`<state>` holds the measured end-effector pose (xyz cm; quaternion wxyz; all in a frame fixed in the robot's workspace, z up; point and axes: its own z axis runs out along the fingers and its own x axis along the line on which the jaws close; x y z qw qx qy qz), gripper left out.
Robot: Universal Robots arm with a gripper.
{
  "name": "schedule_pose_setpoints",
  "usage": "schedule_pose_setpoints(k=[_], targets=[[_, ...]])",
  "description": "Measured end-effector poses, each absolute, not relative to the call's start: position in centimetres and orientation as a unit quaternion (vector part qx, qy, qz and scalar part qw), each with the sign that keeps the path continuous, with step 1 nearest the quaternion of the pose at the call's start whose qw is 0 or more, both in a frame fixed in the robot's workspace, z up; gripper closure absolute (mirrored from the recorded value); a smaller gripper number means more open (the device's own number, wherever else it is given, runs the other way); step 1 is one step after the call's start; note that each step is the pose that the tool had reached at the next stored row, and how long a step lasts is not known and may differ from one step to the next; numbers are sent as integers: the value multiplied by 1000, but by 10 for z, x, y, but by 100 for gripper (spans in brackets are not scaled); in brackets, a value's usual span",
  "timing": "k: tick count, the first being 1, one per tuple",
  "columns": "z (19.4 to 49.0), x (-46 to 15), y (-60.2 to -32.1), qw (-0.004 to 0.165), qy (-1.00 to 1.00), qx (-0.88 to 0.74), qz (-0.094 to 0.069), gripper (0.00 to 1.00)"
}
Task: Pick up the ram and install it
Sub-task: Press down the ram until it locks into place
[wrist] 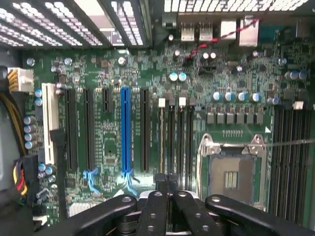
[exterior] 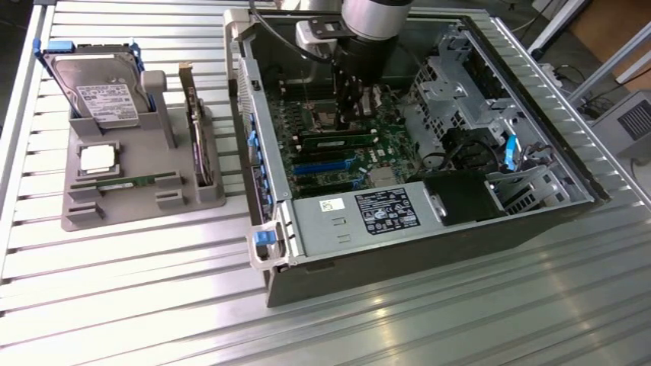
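green, slim ram stick (exterior: 339,141) lies placed across the dark motherboard (wrist: 147,78) inside the open grey computer case (exterior: 407,229). black gripper (wrist: 167,184) hovers above, clenched (holding nothing); judging so, installation isn't done, the stick still needs pressing down.

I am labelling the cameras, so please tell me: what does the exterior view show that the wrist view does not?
Exterior view, not wrist: the grey tray beside the case, holding the hard drive, the silver CPU chip and the ram; also the power supply. Wrist view, not exterior: the white slot and yellow wires. Both: the green motherboard with the shut gripper over it.
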<state>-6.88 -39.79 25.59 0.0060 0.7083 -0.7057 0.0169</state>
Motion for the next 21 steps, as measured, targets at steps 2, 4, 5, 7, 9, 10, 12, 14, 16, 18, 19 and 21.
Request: schedule_pose_setpoints(k=[2,4,5,7,9,10,12,14,16,18,19,21], targets=[[256,-78,-398,6,-706,708,17,90],[253,-86,-399,6,-706,708,17,90],[249,-88,-399,6,-706,708,17,90],[245,-93,-399,6,-706,708,17,90],[244,-106,-399,6,-706,708,17,90],[242,-109,-399,6,-706,708,17,90],[239,-109,-400,6,-706,708,17,90],[237,-110,-401,6,-706,708,17,90],[236,-110,-401,6,-706,708,17,90],[235,-110,-401,6,-706,708,17,90],[234,-111,-401,6,-706,708,17,90],[234,-111,-401,6,-706,708,17,90]])
